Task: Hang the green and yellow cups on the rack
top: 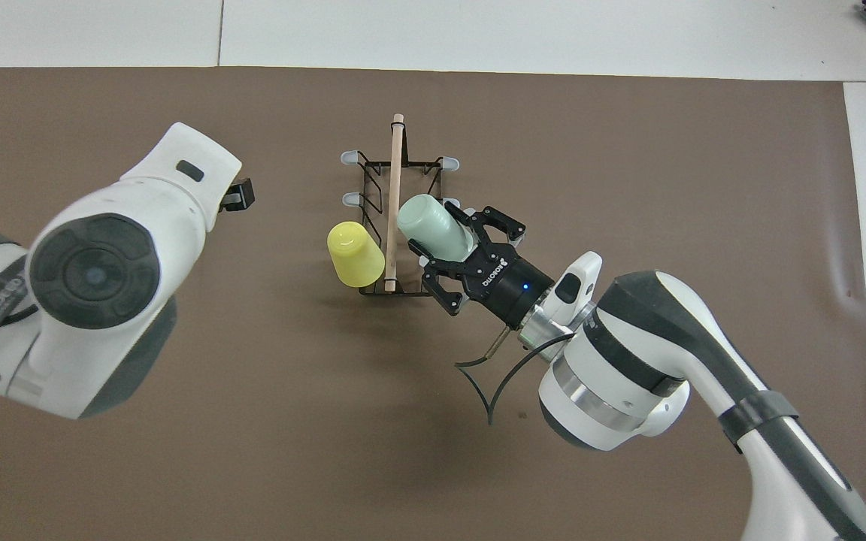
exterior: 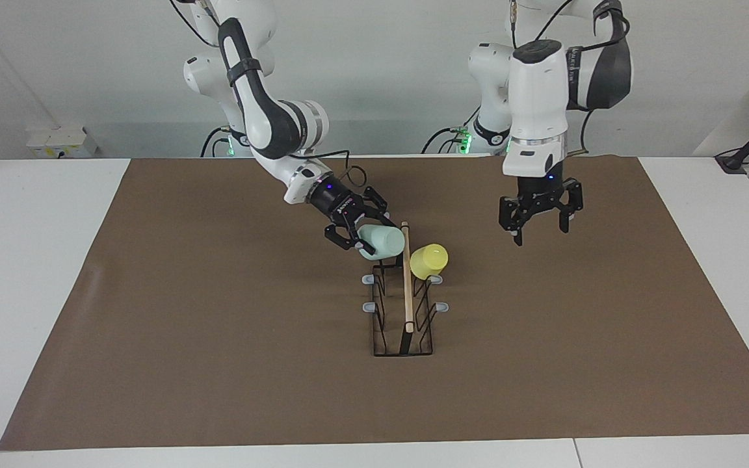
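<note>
At centre frame your right gripper (exterior: 363, 238) had its jaws clamped on the green cup (exterior: 382, 242), tilted toward a prong of the rack (exterior: 404, 325), while the yellow cup (exterior: 428, 261) hung beside the rod, and your left gripper (exterior: 539, 221), jaws open, was moving away at upper right.

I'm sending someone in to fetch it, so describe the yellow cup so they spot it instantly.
On the brown mat stands a black wire rack with a wooden rod. The yellow cup hangs mouth-down on its end nearest the robots, toward the left arm's end, bright yellow unlike the mint green cup beside it.
</note>
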`<state>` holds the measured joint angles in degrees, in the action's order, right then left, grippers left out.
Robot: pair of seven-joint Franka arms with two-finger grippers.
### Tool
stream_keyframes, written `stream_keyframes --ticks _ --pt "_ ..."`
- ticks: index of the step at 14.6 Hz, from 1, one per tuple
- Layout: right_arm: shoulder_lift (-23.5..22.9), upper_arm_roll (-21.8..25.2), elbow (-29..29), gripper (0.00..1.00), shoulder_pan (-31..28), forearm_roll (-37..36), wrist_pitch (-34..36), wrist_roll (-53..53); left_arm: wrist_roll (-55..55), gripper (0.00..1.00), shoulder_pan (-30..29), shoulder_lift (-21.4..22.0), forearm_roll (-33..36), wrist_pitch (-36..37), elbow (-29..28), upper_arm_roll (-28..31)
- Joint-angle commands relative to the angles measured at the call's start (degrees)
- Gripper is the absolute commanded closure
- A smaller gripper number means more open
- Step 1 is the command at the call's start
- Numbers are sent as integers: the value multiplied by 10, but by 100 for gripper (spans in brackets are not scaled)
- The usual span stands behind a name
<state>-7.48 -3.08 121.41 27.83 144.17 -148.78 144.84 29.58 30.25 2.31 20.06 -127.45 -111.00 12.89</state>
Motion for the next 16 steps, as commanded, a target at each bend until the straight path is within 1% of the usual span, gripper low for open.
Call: stream_keyframes --ticks 1,2,4,7,8,10,12,13,16 --pt "6 -2 21 89 0 37 13 36 -124 0 -3 7 -67 24 19 27" --pt "8 -2 29 89 0 37 16 38 -175 0 -7 7 -97 53 36 33" --pt "8 -2 49 89 -4 37 51 50 -266 0 -53 -1 -149 107 67 28" --pt "6 -2 82 89 -8 39 91 69 -331 0 -106 -7 -181 189 114 17" --pt "-3 -2 92 89 -12 52 119 83 -352 0 -119 -10 -186 214 132 13" --pt "-38 -2 107 88 -22 68 192 114 -370 0 -147 -20 -188 267 170 -7" --pt "-45 -2 111 88 -23 68 195 126 -383 0 -201 -20 -188 304 193 -62" --pt "-48 -2 117 88 -23 68 199 132 -382 0 -219 -19 -188 315 198 -86" --pt "-52 -2 129 87 -25 69 208 137 -371 0 -230 -7 -190 331 191 -116"
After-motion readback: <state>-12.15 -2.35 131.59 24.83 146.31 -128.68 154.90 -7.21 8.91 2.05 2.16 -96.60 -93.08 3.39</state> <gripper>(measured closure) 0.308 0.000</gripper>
